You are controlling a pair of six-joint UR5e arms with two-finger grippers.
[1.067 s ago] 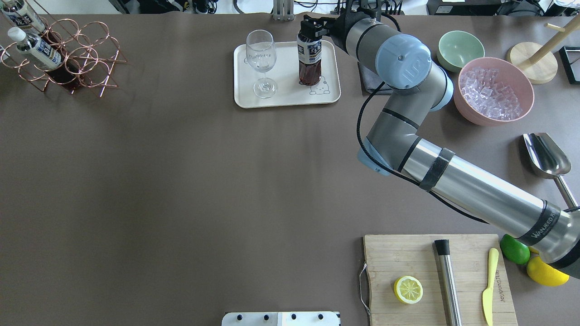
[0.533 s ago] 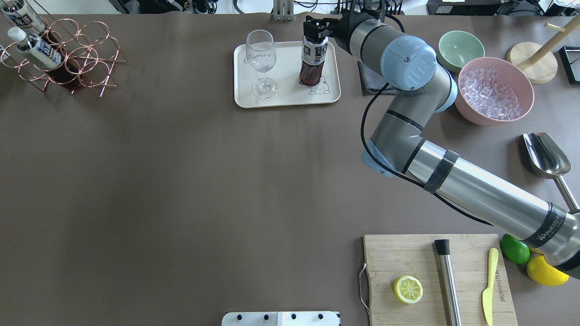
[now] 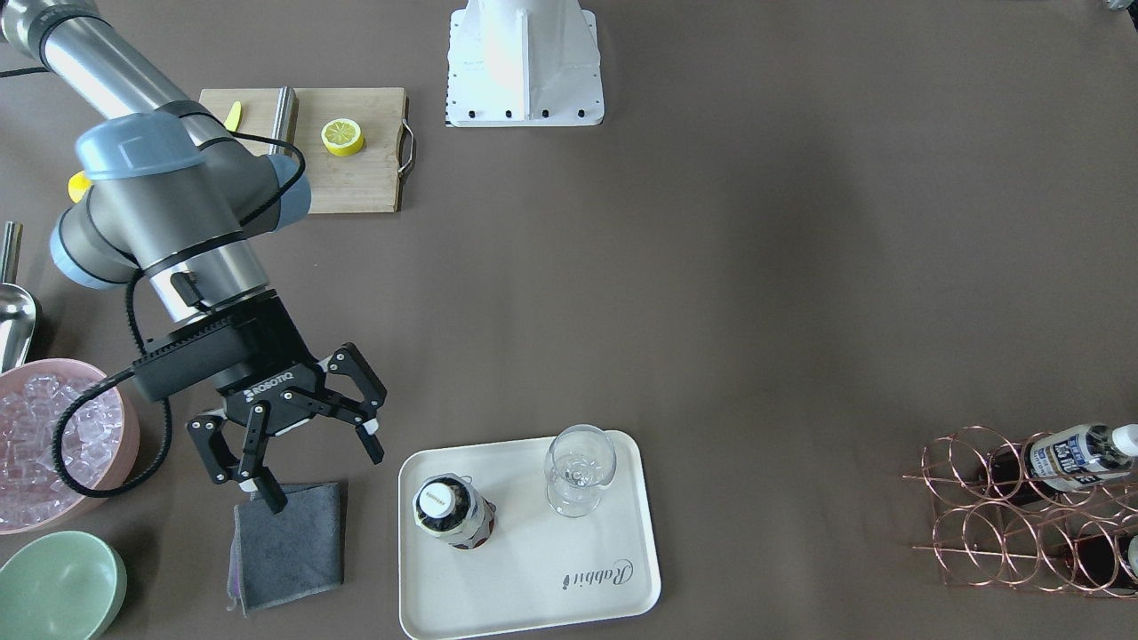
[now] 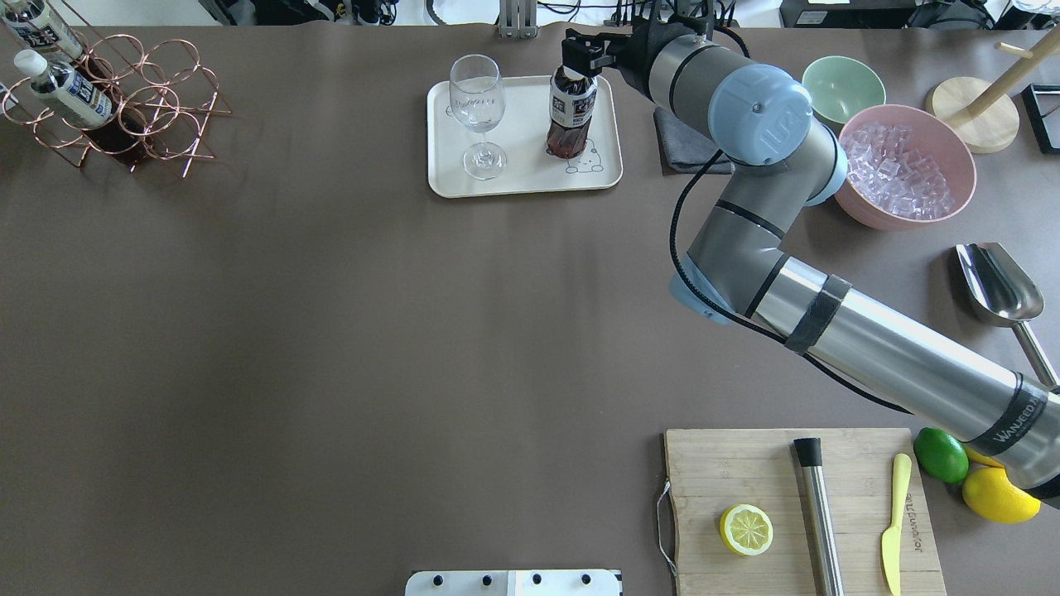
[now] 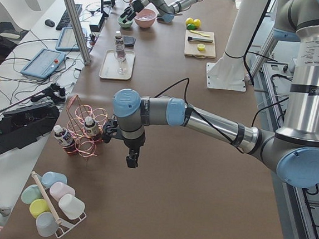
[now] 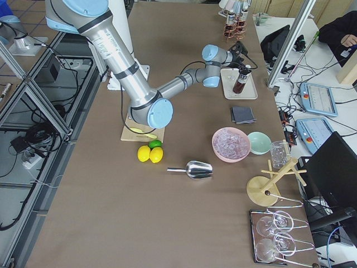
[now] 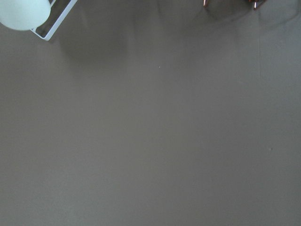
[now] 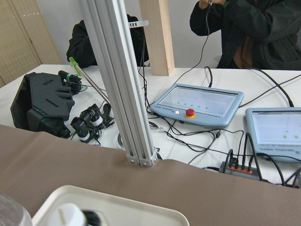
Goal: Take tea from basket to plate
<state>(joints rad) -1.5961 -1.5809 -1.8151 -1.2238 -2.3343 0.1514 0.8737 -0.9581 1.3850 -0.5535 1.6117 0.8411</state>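
**Tea bottle standing on tray, right gripper released**

Tea bottle stood upright on the tray, cap up, at the end nearest the right arm and apart from the wine glass. The placement read as deliberate: base flat and clear of the glass, so the delivery step appeared complete. Well away at the other end of the table, two more bottles lay in the wire rack.

The right gripper hung just beside the tray over a grey cloth. Its fingers were spread wide, held nothing and did not touch the bottle. The right arm reached across the table with elbow bent and wrist angled down toward the tray.

The left gripper pointed down at bare tabletop near the rack. It was spread wide. Its arm was sharply bent at the elbow.
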